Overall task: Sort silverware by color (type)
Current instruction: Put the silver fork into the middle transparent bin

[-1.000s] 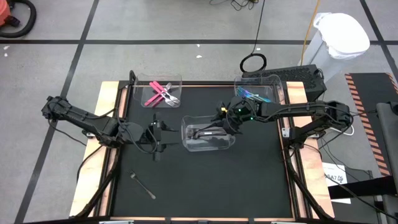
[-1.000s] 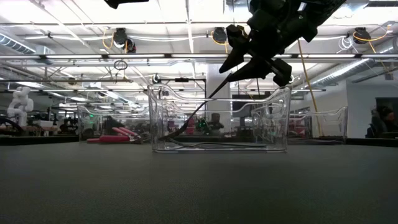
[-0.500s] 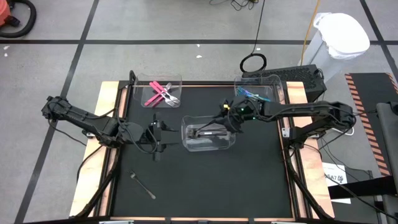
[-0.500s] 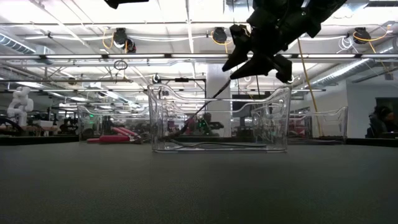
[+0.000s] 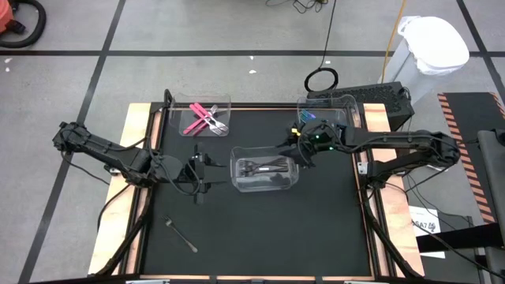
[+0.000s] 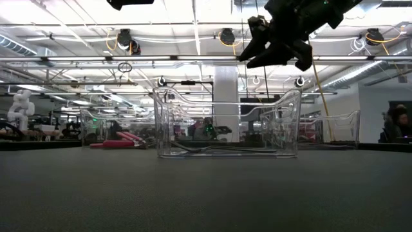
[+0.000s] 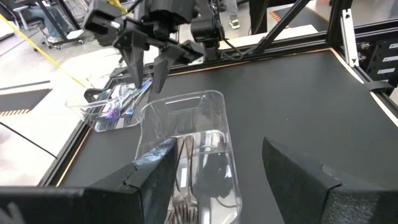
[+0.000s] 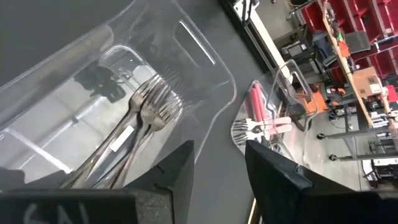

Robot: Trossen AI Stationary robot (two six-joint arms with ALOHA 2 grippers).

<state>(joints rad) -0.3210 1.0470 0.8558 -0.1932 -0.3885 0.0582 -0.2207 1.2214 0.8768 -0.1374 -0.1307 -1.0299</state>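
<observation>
Three clear bins stand on the black mat. The middle bin (image 5: 264, 170) holds grey metal forks (image 8: 146, 115) lying flat on its bottom. The far-left bin (image 5: 207, 118) holds pink-handled pieces (image 8: 258, 121). The far-right bin (image 5: 319, 118) holds iridescent blue-teal pieces (image 7: 121, 102). One grey utensil (image 5: 180, 233) lies on the mat at the near left. My right gripper (image 7: 148, 86) hangs open and empty above the middle bin's right end (image 6: 250, 59). My left gripper (image 7: 217, 180) waits open, just left of that bin (image 5: 205, 169).
The mat's raised wooden border (image 5: 140, 158) frames the work area. A black box (image 5: 371, 99) sits past the far right corner. Bare mat (image 5: 276, 237) stretches along the near side.
My right gripper has risen and drawn back toward the table's right edge, rolling a little. The grey utensil that slanted from its fingertips down into the middle bin no longer leans up; it lies flat with the other grey pieces in the bin.
</observation>
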